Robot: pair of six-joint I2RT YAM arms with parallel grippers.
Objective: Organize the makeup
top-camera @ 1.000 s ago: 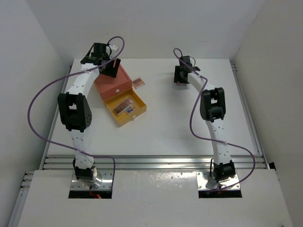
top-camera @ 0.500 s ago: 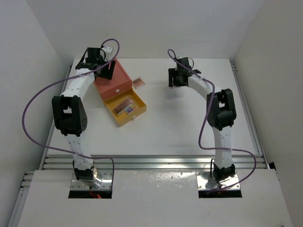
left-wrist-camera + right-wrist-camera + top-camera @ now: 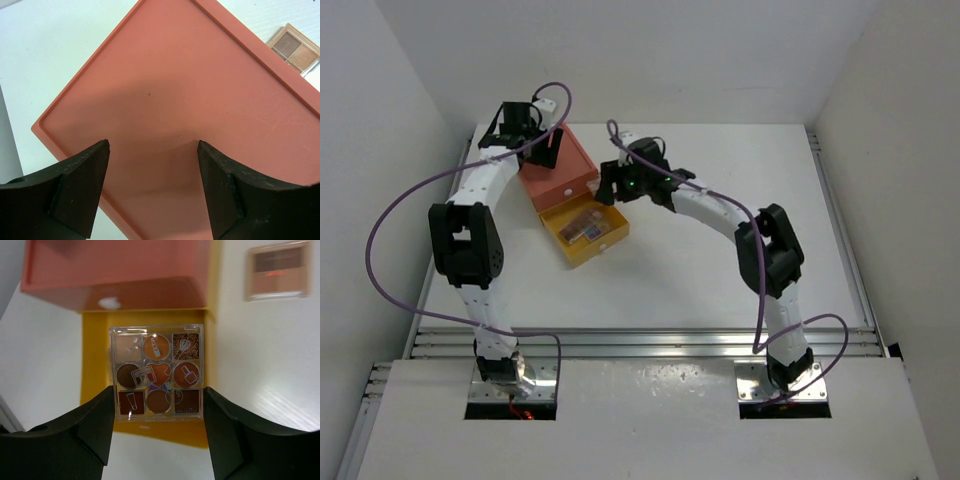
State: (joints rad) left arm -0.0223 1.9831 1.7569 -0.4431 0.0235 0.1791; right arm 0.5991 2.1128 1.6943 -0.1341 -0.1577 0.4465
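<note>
the square palette (image 3: 157, 371), nine coloured pans under a clear lid, is held in the right gripper above the open yellow drawer (image 3: 95, 355). i can see other palettes in there. the drawer sticks out from the bottom of the orange box (image 3: 190, 75), whose upper part is closed, so what it holds is hidden.

a second, small palette (image 3: 276, 271) with brown pans lies flat on the white table (image 3: 260, 365), near the box and apart from the drawer. no brushes or sticks show in any view.

both palettes look light, thin and stiff. the glossy plastic is probably slippery, and the pressed powder inside would likely crack if dropped or squeezed hard. the best hold seems to be across two opposite thin edges, with a gentle pinch. since the small one lies flat, the fingers have little edge to catch. a careless pinch might only push the small one across the smooth table.

the right gripper (image 3: 158, 392) hangs over the drawer with its jaws wide apart. the square palette shows between its fingers, and is held. the left gripper (image 3: 152, 145) is over the top of the orange box, jaws also wide but empty. i cannot tell if it touches the lid.
</note>
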